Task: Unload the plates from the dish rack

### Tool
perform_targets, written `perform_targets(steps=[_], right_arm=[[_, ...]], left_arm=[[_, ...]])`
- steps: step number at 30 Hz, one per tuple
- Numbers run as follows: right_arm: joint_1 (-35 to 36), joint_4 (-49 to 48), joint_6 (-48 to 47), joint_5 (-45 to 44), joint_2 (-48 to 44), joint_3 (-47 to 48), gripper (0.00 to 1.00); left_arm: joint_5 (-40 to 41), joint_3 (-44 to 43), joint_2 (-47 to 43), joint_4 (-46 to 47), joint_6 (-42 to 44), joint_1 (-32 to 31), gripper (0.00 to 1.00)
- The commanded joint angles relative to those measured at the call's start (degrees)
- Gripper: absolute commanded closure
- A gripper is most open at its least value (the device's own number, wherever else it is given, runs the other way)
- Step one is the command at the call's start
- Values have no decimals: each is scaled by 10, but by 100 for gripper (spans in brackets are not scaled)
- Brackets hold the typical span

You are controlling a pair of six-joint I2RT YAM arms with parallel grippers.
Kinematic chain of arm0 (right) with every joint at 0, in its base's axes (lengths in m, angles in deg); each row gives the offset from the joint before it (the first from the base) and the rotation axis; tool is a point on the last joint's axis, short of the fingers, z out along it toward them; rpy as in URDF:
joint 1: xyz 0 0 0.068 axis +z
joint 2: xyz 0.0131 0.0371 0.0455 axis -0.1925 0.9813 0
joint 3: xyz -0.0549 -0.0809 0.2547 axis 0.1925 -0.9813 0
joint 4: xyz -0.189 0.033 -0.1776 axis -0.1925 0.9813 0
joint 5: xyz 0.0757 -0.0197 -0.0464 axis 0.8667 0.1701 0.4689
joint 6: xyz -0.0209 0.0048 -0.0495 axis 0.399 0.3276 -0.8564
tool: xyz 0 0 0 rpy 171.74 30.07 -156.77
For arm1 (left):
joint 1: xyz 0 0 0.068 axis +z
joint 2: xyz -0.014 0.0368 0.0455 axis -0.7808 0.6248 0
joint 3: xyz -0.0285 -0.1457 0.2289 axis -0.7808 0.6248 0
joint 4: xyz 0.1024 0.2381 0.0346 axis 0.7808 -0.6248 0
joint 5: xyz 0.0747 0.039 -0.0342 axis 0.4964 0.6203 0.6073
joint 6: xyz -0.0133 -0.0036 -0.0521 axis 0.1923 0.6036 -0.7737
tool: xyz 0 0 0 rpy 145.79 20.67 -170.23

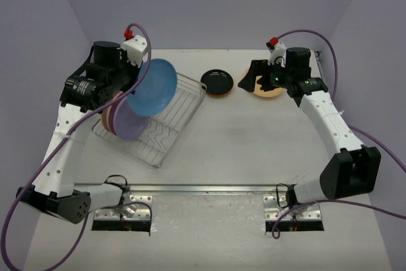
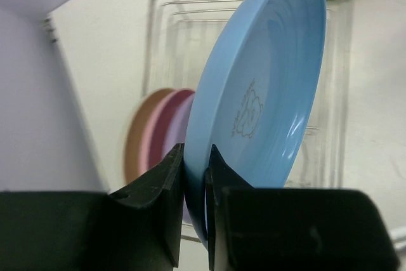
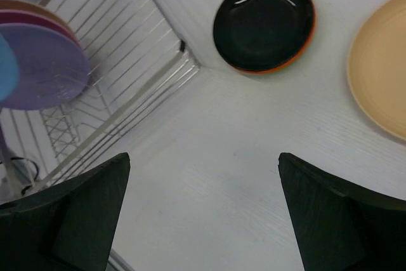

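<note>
Blue plate point(image 1: 152, 87) hangs on edge over the dish rack point(image 1: 184, 109) near the bench's far left corner, rim pinched by your left gripper point(image 2: 195, 163), while your right gripper point(image 3: 203, 169) gapes wide toward the far right corner.

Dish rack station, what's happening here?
The left gripper is shut on the rim of the blue plate, holding it on edge above the dish rack. The lavender plate and a few more behind it stand in the rack. Out on the table, a black plate sits on an orange plate, with a tan plate nearby. The right gripper hangs open and empty above them.
</note>
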Motion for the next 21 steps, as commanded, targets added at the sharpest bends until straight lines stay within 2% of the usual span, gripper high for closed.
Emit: perform_targets(steps=[1,8,12,13,17,18,19,20,21], right_arm=[[63,-83,34,85,-30,12,1],[198,-55,-9,21,4,73,1],[246,-40,-29,-6,44,100,5],[254,-39,-33,-11,51,104,10],[275,-35,-57,-43,74,116,42],[275,-36,-58,-50,76,116,60],[275,-38,-58,-60,77,112,70],[275,-38,-58,-66,77,112,70],[275,-43,-58,-74,70,101,92]], left_arm=[[-238,20,-5,-9,-56,0,100],[-316,46,-2,-2,-62,0,100],[-341,57,1,-5,-63,0,100],[-346,59,1,-6,-63,0,100],[-371,66,0,-11,-60,0,100],[-378,66,0,-12,-59,0,100],[-379,67,0,-12,-57,0,100],[-380,67,1,-12,-57,0,100],[-381,70,2,-13,-57,0,100]])
